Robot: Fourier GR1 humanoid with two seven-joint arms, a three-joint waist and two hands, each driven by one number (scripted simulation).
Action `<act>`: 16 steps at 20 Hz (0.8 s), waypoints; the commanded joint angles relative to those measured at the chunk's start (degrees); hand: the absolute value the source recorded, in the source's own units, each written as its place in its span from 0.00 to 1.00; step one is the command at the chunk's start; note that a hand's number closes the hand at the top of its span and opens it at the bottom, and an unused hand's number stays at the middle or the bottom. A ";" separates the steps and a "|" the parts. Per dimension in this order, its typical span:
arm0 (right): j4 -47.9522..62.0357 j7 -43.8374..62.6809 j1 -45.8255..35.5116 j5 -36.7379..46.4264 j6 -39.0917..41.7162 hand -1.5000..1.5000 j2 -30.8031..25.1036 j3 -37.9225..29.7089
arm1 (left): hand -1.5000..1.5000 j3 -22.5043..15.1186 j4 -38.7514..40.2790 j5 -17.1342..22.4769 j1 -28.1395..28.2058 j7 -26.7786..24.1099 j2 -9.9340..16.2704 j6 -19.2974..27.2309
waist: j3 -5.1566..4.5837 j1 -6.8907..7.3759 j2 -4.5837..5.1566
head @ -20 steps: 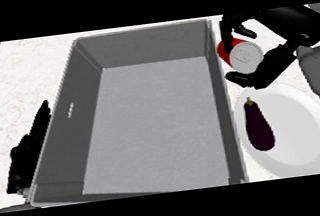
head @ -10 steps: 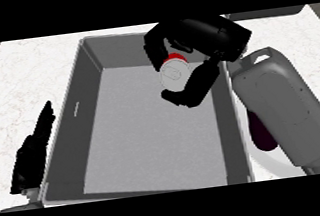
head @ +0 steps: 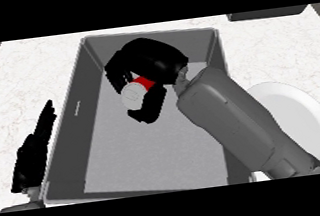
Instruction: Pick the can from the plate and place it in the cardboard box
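Right hand is over the open box, fingers curled around the red and white can, which hangs above the box floor, perhaps not touching it. The white plate sits right of the box on the marble surface. Left hand rests relaxed, fingers straight, beside the box's left wall.

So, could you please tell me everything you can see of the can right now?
The can shows a pale grey-white end and a red band on its side; the rest is hidden. It lies tilted, its end facing up toward the view, in the right hand, whose black fingers and thumb curl round it. It is over the inside of the grey box, off the plate.
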 commanded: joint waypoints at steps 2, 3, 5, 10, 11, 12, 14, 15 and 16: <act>8.47 1.94 0.74 -2.29 -5.21 0.00 1.16 4.99 | 0.50 1.45 0.15 0.52 -0.85 0.00 0.96 -0.75 | 0.00 0.37 0.06; 11.81 2.50 -2.08 -5.56 -7.94 0.00 1.17 7.15 | 0.50 0.73 1.64 0.03 -2.50 0.37 0.28 -0.65 | -0.01 0.84 0.19; 12.89 1.09 -1.46 -6.88 -11.79 0.00 1.19 9.63 | 0.50 -1.30 -3.46 -1.33 2.52 0.62 -0.71 -0.22 | 0.02 0.79 0.04; 17.56 -2.14 -4.19 -15.65 -14.70 0.00 1.20 10.35 | 0.50 1.16 -1.61 0.75 0.17 -0.13 1.13 -2.51 | 0.01 1.34 0.22; 19.02 -4.16 -4.19 -16.87 -16.21 0.00 1.21 7.58 | 0.50 1.71 2.23 0.37 -1.49 -2.67 0.78 -1.65 | -0.01 1.43 0.45; 17.52 -3.41 -4.34 -19.39 -17.90 0.00 1.21 7.49 | 0.50 0.13 2.53 -1.33 -1.20 -2.35 -1.13 0.22 | 0.00 1.52 0.42; 15.62 -3.28 -2.29 -23.17 -20.93 0.00 1.21 4.70 | 0.50 0.25 -0.83 -0.94 -2.02 2.43 0.02 -0.79 | 0.07 1.30 0.23; 15.92 -3.48 -4.42 -24.84 -20.89 0.00 1.21 0.68 | 0.50 -0.11 -0.29 -0.90 -3.59 2.20 -0.62 -0.61 | 0.07 0.88 0.30; 17.66 -5.15 -2.74 -25.55 -23.77 0.00 1.21 1.62 | 0.50 0.10 -0.96 -1.34 -3.05 3.11 -0.91 0.31 | 0.06 1.30 0.36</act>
